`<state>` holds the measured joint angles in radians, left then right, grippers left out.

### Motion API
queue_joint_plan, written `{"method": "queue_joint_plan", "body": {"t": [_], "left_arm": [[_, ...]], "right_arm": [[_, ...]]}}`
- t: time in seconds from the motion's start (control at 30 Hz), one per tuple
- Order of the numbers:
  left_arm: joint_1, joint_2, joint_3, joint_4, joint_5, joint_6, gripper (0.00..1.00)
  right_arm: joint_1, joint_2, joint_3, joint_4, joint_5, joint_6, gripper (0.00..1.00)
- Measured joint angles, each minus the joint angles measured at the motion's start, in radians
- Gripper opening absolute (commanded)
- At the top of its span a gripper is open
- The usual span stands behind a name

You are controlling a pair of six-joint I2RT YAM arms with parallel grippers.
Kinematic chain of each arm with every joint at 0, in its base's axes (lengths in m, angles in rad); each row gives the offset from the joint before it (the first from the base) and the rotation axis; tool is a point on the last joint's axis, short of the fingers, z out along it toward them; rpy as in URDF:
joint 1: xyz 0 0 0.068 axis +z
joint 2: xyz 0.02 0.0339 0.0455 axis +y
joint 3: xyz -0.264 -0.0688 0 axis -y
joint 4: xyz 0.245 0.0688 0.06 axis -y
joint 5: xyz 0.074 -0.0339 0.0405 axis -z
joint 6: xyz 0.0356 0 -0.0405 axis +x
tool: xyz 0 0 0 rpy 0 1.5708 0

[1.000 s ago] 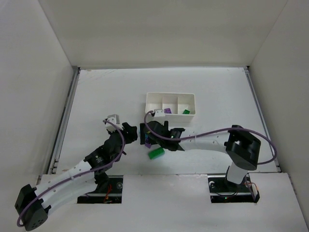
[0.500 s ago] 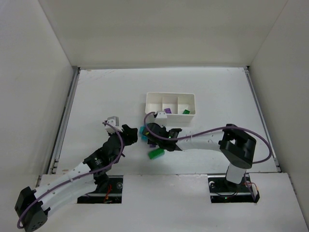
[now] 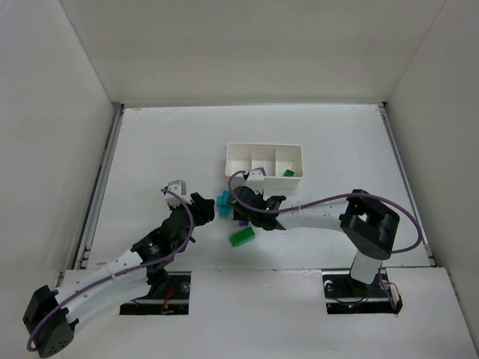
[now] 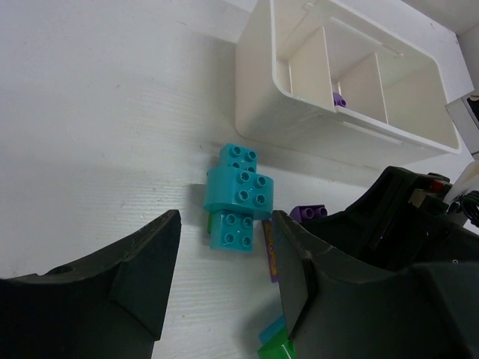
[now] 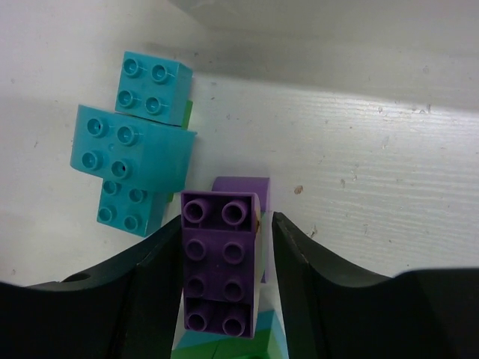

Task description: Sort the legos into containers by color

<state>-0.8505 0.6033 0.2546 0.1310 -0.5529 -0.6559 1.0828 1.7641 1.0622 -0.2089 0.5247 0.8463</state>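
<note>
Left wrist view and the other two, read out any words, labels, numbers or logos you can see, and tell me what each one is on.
No text can be read in any view.
purple brick: small orange marks along its side, too blurred to read.
cyan bricks: plain, no print.
white tray: plain, no label.

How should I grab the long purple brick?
Pinch its two long smooth sides, probably coming straight down from above. The purple brick faces studs up and is narrow across, so fingers fit either side. The cyan bricks sit close beside it, so stay clear of them.
</note>
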Motion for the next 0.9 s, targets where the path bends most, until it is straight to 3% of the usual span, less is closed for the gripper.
{"method": "queue_joint_plan", "body": {"t": [0.13, 0.2, 0.3, 0.37, 0.5, 0.6, 0.77, 0.9], "left_arm": [[0.000, 0.005, 0.000, 0.000, 0.000, -0.001, 0.49], [0.000, 0.005, 0.000, 0.000, 0.000, -0.002, 0.49], [0.000, 0.006, 0.000, 0.000, 0.000, -0.002, 0.49], [0.000, 0.010, 0.000, 0.000, 0.000, -0.002, 0.50], [0.000, 0.013, 0.000, 0.001, 0.001, -0.003, 0.50], [0.000, 0.019, 0.000, 0.001, 0.001, -0.003, 0.50], [0.002, 0.018, 0.000, 0.003, 0.001, -0.003, 0.50], [0.002, 0.018, 0.002, 0.003, 0.002, -0.003, 0.50]], "right_arm": [[0.000, 0.000, 0.001, 0.006, -0.008, -0.018, 0.41], [0.000, 0.000, 0.002, 0.014, -0.010, -0.022, 0.45], [0.000, 0.000, 0.002, 0.014, -0.015, -0.031, 0.63], [0.000, 0.002, 0.002, 0.013, -0.020, -0.041, 0.62], [0.000, 0.012, 0.002, 0.011, -0.026, -0.052, 0.51], [0.000, 0.020, 0.003, 0.007, -0.027, -0.060, 0.51], [0.000, 0.038, 0.025, -0.013, -0.018, -0.081, 0.29], [0.000, 0.035, 0.025, -0.021, 0.008, -0.088, 0.25]]}}
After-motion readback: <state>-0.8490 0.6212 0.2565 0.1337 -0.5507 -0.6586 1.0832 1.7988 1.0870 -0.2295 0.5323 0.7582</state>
